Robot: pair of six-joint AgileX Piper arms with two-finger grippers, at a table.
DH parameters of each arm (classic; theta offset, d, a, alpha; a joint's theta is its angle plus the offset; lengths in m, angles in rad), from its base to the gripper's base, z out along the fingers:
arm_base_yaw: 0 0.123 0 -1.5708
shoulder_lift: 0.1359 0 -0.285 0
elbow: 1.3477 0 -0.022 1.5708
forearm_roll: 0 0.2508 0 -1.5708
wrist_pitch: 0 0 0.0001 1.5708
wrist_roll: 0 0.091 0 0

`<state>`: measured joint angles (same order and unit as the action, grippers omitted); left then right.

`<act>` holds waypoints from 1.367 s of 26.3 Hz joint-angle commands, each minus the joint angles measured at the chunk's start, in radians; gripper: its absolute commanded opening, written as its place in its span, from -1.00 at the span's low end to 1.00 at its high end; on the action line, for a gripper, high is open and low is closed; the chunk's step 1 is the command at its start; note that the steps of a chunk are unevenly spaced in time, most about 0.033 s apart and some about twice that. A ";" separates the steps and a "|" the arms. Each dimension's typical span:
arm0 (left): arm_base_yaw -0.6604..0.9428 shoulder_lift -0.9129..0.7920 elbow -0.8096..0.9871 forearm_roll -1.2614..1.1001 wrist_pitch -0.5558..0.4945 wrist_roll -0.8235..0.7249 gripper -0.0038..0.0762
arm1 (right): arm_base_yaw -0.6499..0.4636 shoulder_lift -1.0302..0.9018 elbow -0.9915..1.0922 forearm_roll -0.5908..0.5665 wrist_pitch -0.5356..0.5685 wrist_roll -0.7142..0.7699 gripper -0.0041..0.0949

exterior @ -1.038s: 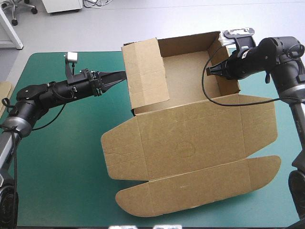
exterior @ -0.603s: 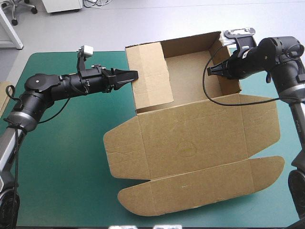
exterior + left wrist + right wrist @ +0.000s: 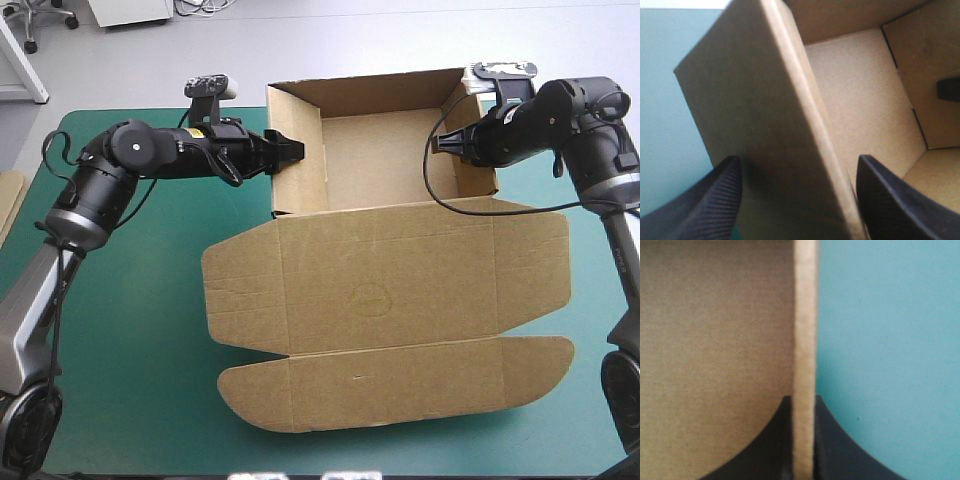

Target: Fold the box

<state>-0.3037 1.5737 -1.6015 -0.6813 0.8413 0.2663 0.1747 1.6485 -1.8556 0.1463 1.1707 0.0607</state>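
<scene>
My left gripper (image 3: 290, 150) straddles the left wall of the brown box (image 3: 385, 290), jaws wide, one inside the tray and one outside. My right gripper (image 3: 803, 400) has its jaws pinched on the right wall's edge. The box sits mid-way across the teal-green bench (image 3: 140, 330), walls raised at the far side and lid flat toward the near edge.

The box (image 3: 380, 290) is matt brown board (fibrous cut edge), the teal-green cover (image 3: 140, 330) smooth.

I see a plain brown box (image 3: 380, 290) on the teal-green cover (image 3: 140, 350), its cut edge paler; my black fingers (image 3: 710, 205) show fine ribbing.
</scene>
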 commanded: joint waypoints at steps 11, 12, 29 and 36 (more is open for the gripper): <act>-0.099 0.145 -0.189 0.646 0.227 -0.427 0.01 | 0.192 0.090 -0.028 -0.201 -0.077 0.215 -0.94; -0.099 0.158 -0.189 0.653 0.237 -0.427 -0.12 | 0.203 0.104 -0.028 -0.211 -0.077 0.217 -0.94; -0.095 0.302 -0.189 0.759 0.241 -0.471 -0.93 | 0.239 0.265 -0.030 -0.211 -0.075 0.240 -0.94; -0.095 0.383 -0.189 0.737 0.239 -0.471 -0.93 | 0.239 0.338 -0.032 -0.211 -0.030 0.244 -0.94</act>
<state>-0.3905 1.9937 -1.7601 0.0566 1.1001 -0.2406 0.4121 2.0232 -1.8549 -0.0548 1.1531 0.3219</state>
